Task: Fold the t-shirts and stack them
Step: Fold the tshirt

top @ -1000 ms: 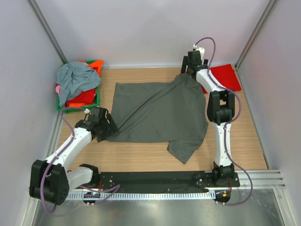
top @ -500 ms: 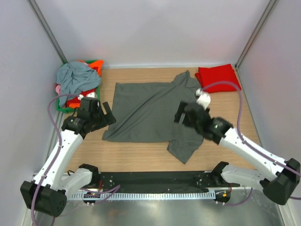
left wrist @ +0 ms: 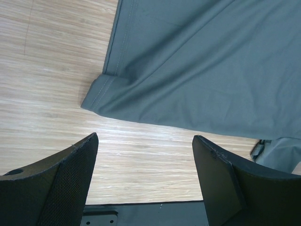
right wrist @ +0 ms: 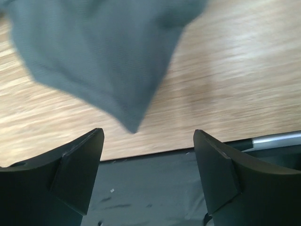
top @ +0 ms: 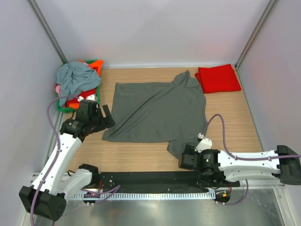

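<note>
I am holding my left jaws and right jaws apart, gripping nothing. The charcoal t-shirt is lying spread mid-desk, the red t-shirt folded at its far right corner.

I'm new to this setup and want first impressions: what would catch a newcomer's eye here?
A large dark charcoal-grey t-shirt lies spread across the wooden table, the left gripper and right gripper at its near edge, jaws open. A folded bright red t-shirt sits in the far right corner, a green plastic basket heaped with crumpled clothes far left.
</note>
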Controlling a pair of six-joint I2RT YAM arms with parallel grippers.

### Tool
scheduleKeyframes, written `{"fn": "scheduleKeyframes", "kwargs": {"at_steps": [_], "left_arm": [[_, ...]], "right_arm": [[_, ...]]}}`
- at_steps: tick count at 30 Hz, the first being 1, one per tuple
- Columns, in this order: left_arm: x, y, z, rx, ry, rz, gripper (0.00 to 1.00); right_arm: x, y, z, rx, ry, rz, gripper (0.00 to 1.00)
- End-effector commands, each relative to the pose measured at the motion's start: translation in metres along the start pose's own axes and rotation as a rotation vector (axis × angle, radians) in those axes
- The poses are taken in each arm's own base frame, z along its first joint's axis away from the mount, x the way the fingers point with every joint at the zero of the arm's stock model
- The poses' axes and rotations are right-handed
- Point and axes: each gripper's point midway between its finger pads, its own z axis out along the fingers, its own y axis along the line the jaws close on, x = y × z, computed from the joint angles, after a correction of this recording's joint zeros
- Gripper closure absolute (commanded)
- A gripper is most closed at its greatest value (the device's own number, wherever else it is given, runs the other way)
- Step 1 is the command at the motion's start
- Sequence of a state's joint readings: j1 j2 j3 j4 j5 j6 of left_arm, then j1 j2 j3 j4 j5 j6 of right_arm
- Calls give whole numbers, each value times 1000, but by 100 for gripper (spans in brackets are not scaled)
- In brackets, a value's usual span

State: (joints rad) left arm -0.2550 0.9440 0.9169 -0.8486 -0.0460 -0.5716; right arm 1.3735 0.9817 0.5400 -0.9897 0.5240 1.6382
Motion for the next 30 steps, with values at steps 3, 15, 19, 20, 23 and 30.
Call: {"fn": "scheduleKeyframes", "kwargs": {"at_steps": [3,15,19,20,23,30], "left_arm": [[-3,0,-6,10,-35,9,18],[-4,2,-5,-2,-36,6,18],[-5,2,-5,-4,-38,6,19],[-5,2,-5,-5,-38,6,19],[-3,3,-5,-9,-33,5,19],[7,12,-11,-64,5,-57,20]], "right_arm": [[0,-1,14,-74,-25,212,21],[12,18,27,-102,-14,171,33],[12,19,29,-107,-21,158,66],[8,19,27,-119,-32,167,75],[-5,13,15,-111,-60,178,98],[-57,-11,-41,-4,-168,190,99]]}}
